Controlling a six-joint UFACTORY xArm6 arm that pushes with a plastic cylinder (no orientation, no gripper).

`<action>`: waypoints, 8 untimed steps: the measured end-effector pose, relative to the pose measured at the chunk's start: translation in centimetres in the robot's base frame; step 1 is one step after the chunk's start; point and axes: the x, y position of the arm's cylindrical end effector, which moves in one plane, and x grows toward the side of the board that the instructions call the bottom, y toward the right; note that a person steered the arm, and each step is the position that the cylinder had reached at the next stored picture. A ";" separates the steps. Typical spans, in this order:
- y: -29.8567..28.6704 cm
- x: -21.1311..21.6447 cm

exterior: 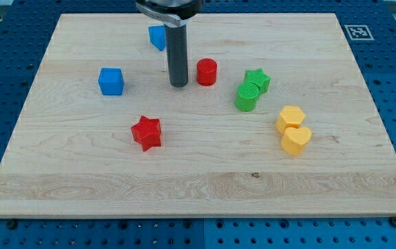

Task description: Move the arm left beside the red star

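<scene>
The red star (146, 133) lies on the wooden board (80, 180), left of the middle. My tip (178, 84) rests on the board above and to the right of the star, well apart from it. The tip stands just left of the red cylinder (206, 72), with a small gap between them. The rod rises straight up to the view's top edge.
A blue cube (111, 81) sits at the left. A blue block (157, 37) lies near the top, partly behind the rod. A green star (257, 79) and green cylinder (247, 97) touch at the right. A yellow hexagon (290, 118) and yellow heart (296, 140) lie further right.
</scene>
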 end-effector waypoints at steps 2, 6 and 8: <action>-0.5 3.1; -4.3 3.9; -9.1 7.2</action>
